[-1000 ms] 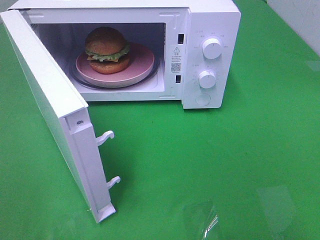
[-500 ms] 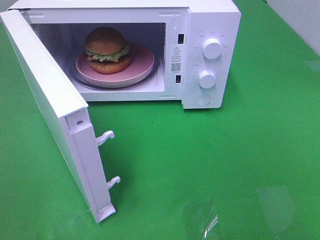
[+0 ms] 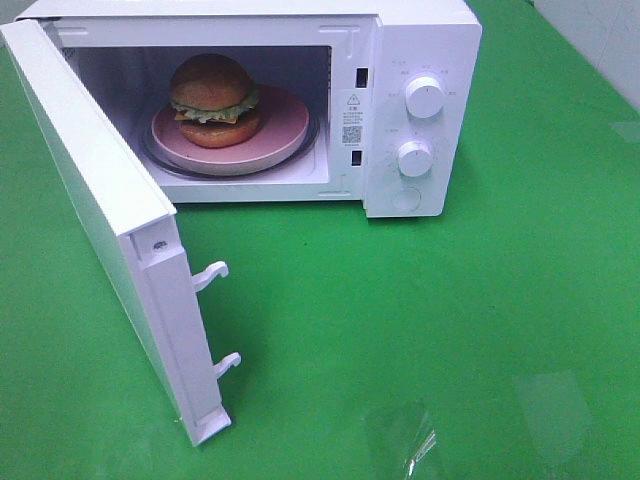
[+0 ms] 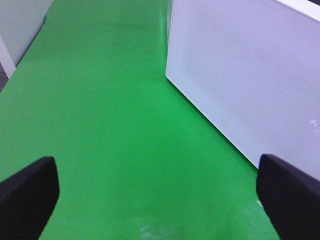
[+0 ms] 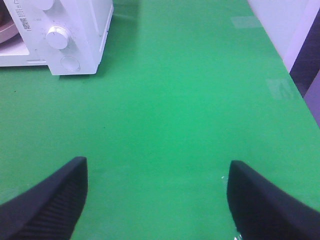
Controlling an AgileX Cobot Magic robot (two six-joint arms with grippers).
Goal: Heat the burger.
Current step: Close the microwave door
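The burger [image 3: 213, 98] sits on a pink plate [image 3: 285, 125] inside the white microwave [image 3: 420, 40], whose door [image 3: 110, 220] stands swung wide open toward the front left. Neither arm shows in the exterior high view. In the left wrist view my left gripper [image 4: 157, 197] is open with nothing between its fingers, over green cloth beside the door's outer face [image 4: 250, 80]. My right gripper [image 5: 157, 200] is open and empty too, high above the cloth, well away from the microwave's knob panel [image 5: 58, 37].
Green cloth [image 3: 450, 330] covers the table in front of and to the right of the microwave. Two door latch hooks [image 3: 212, 274] stick out from the door's edge. White wall panels [image 5: 280, 25] border the table.
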